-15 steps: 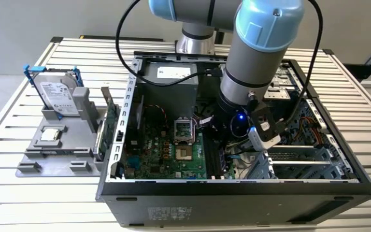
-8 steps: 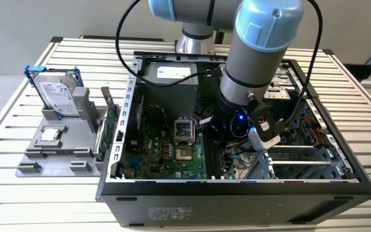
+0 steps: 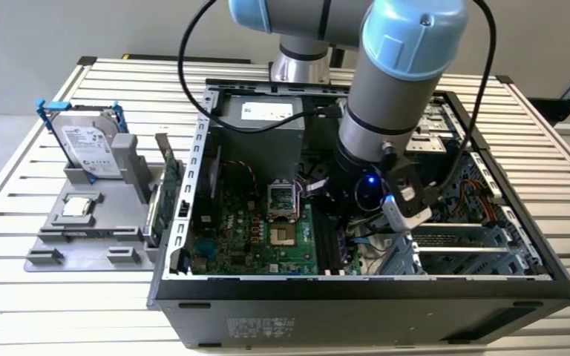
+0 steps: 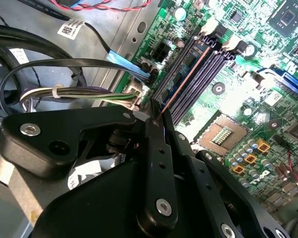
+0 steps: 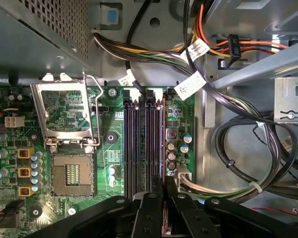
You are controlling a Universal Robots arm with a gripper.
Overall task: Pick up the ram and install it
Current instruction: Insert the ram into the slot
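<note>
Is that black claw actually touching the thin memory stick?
Touching. In the second wrist view the gripper fingers pinch the ram, which stands edge-on in a motherboard slot.

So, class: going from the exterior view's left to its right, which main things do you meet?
Hard drive upright in the grey holder → green expansion card → motherboard → gripper down inside the computer case.

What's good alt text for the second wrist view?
The black tool grips the ram edge-on, standing in one of the motherboard's dark memory slots. An empty processor socket lies beside the slots, and bundled cables run across the metal case floor on the other side.
</note>
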